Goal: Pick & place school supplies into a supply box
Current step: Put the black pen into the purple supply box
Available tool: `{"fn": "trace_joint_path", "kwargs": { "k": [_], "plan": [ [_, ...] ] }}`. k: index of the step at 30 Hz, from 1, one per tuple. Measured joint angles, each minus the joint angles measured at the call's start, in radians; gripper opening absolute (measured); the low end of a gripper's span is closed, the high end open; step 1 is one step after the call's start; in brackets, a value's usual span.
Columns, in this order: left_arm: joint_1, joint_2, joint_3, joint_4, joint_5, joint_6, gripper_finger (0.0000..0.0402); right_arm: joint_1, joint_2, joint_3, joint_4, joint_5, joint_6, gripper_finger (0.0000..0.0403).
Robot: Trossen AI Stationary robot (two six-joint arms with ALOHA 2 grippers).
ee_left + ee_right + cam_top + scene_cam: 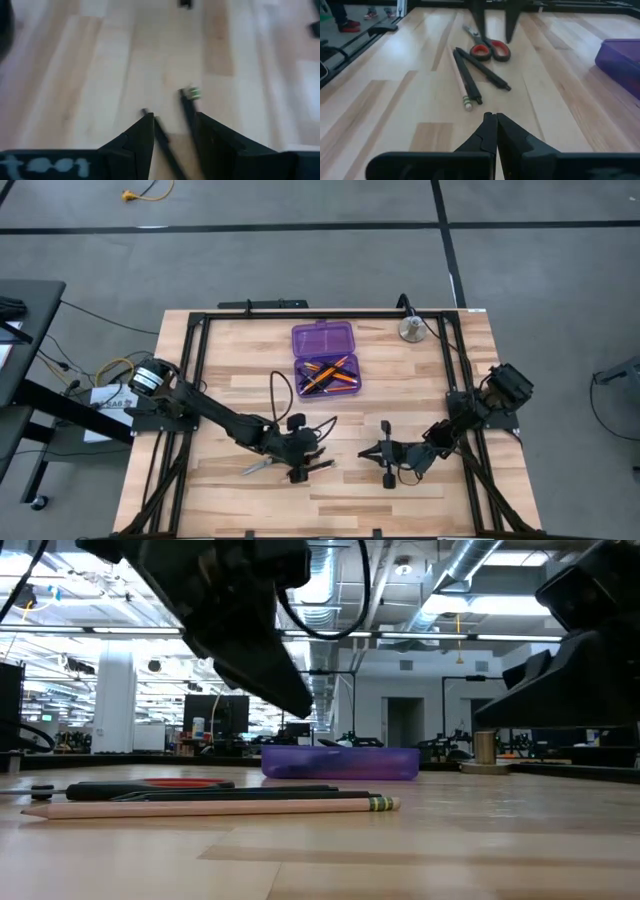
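Wooden table, seen from above, with both arms reaching in over its near half. Supply box: purple, lid open flat, lying toward the far middle of the table with orange pencils and dark pens already inside. Left gripper: hangs above the remaining supplies with its jaws apart and nothing clamped between them. Right gripper: waits well to the side, jaws pressed together and empty. Scissors: red-handled, flat on the wood. Two black pens and one pencil lie touching in a tight fan just beside the scissors. Risk: because these slim items overlap, a closing pinch may catch two at once or roll one aside, leaving a skewed, insecure hold.
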Motion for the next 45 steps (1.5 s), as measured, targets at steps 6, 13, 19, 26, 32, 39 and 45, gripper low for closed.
{"fn": "trace_joint_path", "kwargs": {
  "k": [6, 13, 19, 26, 32, 39, 45],
  "plan": [
    [0.045, 0.000, 0.000, -0.089, -0.002, -0.038, 0.0131, 0.004, 0.000, 0.000, -0.017, 0.006, 0.000, 0.0001],
    [0.026, 0.000, 0.000, -0.053, -0.012, -0.115, 0.0131, 0.004, 0.000, 0.000, -0.019, 0.005, 0.000, 0.0001],
    [0.001, 0.015, 0.000, -0.005, -0.080, -0.170, 0.0131, 0.004, 0.000, 0.000, -0.019, 0.005, 0.001, 0.0001],
    [-0.005, 0.115, 0.058, -0.022, -0.094, -0.176, 0.0131, 0.004, -0.001, 0.000, -0.033, 0.005, 0.020, 0.0001],
    [-0.005, 0.131, 0.092, -0.025, -0.114, -0.153, 0.0131, 0.010, -0.001, -0.001, -0.036, 0.005, 0.034, 0.0001],
    [-0.012, 0.148, 0.091, -0.079, -0.127, -0.191, 0.0131, 0.011, -0.001, -0.001, -0.046, 0.005, 0.036, 0.0001],
    [-0.022, 0.146, 0.091, -0.104, -0.139, -0.215, 0.0131, 0.009, -0.001, -0.001, -0.059, 0.005, 0.046, 0.0001]
  ]
}}
